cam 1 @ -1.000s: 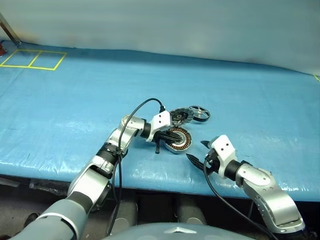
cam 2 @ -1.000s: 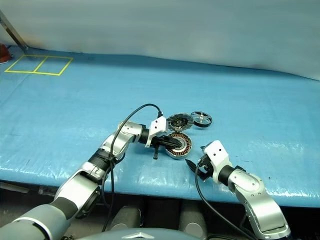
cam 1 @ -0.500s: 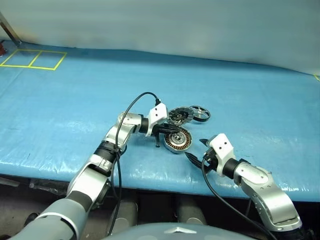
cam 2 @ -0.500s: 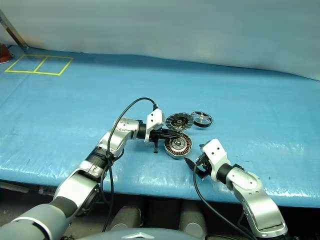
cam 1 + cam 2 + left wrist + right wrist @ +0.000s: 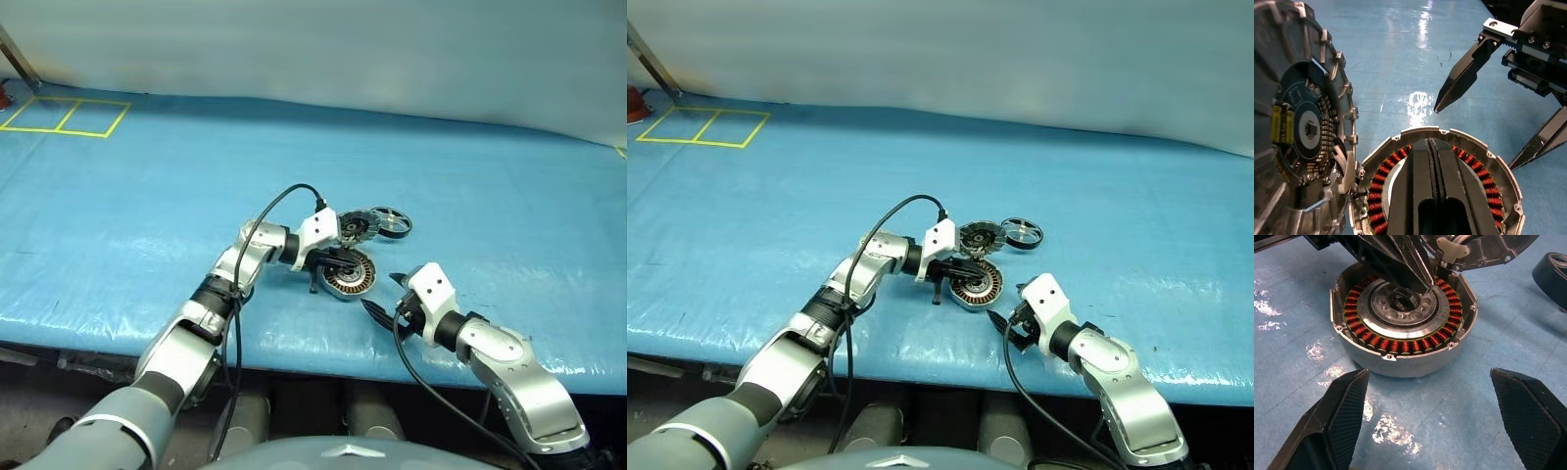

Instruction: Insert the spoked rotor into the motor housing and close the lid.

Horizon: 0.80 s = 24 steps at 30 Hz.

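— Where's the rotor (image 5: 390, 222)?

— On the blue worktop (image 5: 147, 206), past the lid (image 5: 357, 226), which leans next to the housing (image 5: 345, 272). Nobody's holding it.

— And the housing itself?

— Sitting open near the front edge, copper windings showing. The left gripper (image 5: 1433, 193) has its fingers pressed together and laid across the housing's middle, tips over the hub. It isn't pinching anything that I can see.

— The right one?

— The right gripper (image 5: 1432, 418) hangs just in front of the housing, fingers spread wide, nothing between them.

— So what's the step?

— My guess is steadying or nudging the housing before the rotor goes in. To do it well, I'd keep those closed left fingers off the windings and press only on the hub. The lid sits right against the housing's rim, so any shove could knock it over.

— And then?

— The rotor is a thin ring; I'd pinch it by the rim, keep it level and centre it over the hub.
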Available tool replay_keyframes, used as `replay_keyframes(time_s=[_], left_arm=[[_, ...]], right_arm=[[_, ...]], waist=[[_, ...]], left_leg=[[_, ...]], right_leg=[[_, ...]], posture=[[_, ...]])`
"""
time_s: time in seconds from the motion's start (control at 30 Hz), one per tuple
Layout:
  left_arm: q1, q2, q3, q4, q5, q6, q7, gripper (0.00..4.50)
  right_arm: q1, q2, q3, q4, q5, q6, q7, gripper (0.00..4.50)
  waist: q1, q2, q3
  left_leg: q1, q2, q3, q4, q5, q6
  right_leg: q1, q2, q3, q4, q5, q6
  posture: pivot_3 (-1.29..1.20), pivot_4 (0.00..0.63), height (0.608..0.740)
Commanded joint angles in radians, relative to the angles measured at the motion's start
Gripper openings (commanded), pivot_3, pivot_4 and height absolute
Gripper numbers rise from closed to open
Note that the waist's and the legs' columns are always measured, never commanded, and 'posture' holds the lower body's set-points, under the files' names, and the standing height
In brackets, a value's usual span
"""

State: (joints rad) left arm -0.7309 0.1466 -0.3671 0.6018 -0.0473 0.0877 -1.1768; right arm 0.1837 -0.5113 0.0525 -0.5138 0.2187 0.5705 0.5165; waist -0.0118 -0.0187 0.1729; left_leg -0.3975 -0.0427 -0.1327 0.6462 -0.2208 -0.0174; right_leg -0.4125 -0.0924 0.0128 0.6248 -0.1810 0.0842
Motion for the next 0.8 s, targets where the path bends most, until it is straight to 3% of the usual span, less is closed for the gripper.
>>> replay_keyframes(time_s=[0.03, 0.57, 0.8], left_arm=[[-0.007, -0.007, -0.007, 0.005, 0.015, -0.028, 0.005, 0.03], [0.025, 0.005, -0.026, -0.021, 0.016, -0.017, -0.018, 0.03], [0.009, 0.008, 0.035, -0.054, -0.049, 0.031, -0.012, 0.03]], right_arm=[[0.002, 0.003, -0.013, -0.018, -0.003, -0.022, -0.008, 4.19], [-0.003, 0.016, -0.009, -0.012, -0.017, -0.027, -0.013, 4.19], [-0.006, 0.016, -0.008, -0.007, -0.018, -0.033, -0.015, 4.19]], waist=[[0.0, 0.0, 0.0], [0.0, 0.0, 0.0], [0.0, 0.0, 0.0]], left_leg=[[0.0, 0.0, 0.0, 0.0, 0.0, 0.0], [0.0, 0.0, 0.0, 0.0, 0.0, 0.0], [0.0, 0.0, 0.0, 0.0, 0.0, 0.0]], right_leg=[[0.0, 0.0, 0.0, 0.0, 0.0, 0.0], [0.0, 0.0, 0.0, 0.0, 0.0, 0.0], [0.0, 0.0, 0.0, 0.0, 0.0, 0.0]], posture=[[0.0, 0.15, 0.74], [0.0, 0.15, 0.74], [0.0, 0.15, 0.74]])
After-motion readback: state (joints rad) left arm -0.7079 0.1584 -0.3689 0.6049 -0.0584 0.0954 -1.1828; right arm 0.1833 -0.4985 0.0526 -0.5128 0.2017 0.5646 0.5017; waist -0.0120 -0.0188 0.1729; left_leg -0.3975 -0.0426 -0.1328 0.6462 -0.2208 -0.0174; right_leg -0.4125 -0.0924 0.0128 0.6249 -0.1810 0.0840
